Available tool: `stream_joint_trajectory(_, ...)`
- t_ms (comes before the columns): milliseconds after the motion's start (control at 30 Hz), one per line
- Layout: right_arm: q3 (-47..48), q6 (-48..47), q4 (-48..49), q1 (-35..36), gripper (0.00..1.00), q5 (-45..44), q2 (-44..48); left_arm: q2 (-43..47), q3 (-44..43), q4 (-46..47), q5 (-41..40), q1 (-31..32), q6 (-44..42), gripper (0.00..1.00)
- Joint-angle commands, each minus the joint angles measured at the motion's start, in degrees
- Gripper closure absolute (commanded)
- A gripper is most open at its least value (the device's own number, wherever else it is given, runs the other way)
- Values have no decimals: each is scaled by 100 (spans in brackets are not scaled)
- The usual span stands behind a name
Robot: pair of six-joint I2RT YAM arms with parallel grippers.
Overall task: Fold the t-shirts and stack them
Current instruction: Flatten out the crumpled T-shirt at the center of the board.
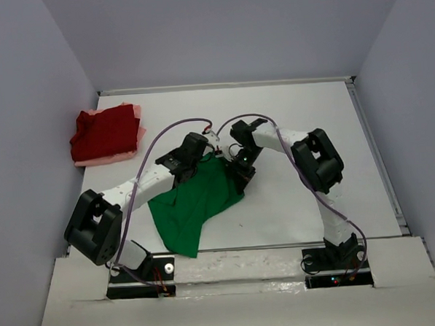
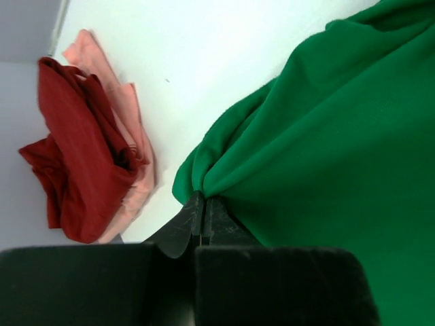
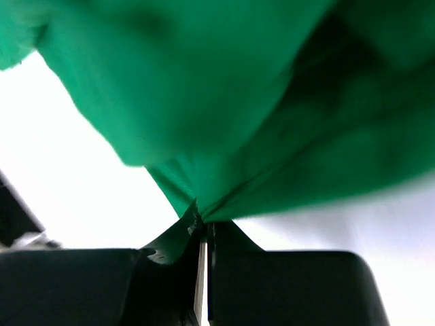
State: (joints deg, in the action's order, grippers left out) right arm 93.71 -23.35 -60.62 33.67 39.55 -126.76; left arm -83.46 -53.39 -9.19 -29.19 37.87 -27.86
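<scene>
My left claw [image 2: 202, 204] and right claw [image 3: 202, 224] sit close together, and I see little room between them. The green t-shirt [image 1: 198, 204], pinched in both, drapes from them toward the bases. Beyond the claws the table [image 1: 302, 115] lies bare. Well off to the left claw's outer side, the dark red t-shirt [image 1: 103, 132] lies on the pale pink t-shirt [image 1: 108, 160].

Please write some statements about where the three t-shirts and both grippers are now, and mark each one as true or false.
1. The left gripper and the right gripper both have their jaws shut on the green t-shirt. True.
2. The dark red t-shirt lies on top of the pink t-shirt. True.
3. The green t-shirt lies folded flat. False: it is bunched and pinched by both jaws.
4. The red and pink pile is at the far right of the table. False: far left.
</scene>
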Motion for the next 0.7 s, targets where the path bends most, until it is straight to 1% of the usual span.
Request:
stream_joint_trajectory(0,-81,103,595,-211,100,-1194,1248,462,-268,593,-666,-34,-474,100)
stream_joint_trajectory(33,-90,129,613,-264,100,-1465,1459,532,-338,742,-745,-60,-701,100)
stream_joint_trajectory(133,-99,147,639,-492,100,-1879,2136,655,-672,875,-1035,-86,-1150,100)
stream_joint_trajectory(233,-20,138,630,-712,100,-2117,2637,743,-1068,1085,-1167,-95,-1423,100)
stream_joint_trajectory(400,252,59,464,-853,100,-2355,3051,849,-1648,1104,-1282,-104,-1810,100)
stream_joint_trajectory(467,402,15,437,-906,100,-2513,3157,875,-1745,1112,-1378,-113,-1898,100)
stream_joint_trajectory(567,604,-46,349,-959,100,-2636,3289,963,-1825,1034,-1379,-139,-1952,100)
stream_joint_trajectory(667,613,-99,314,-959,100,-2636,3412,1077,-1614,972,-1318,-139,-1908,100)
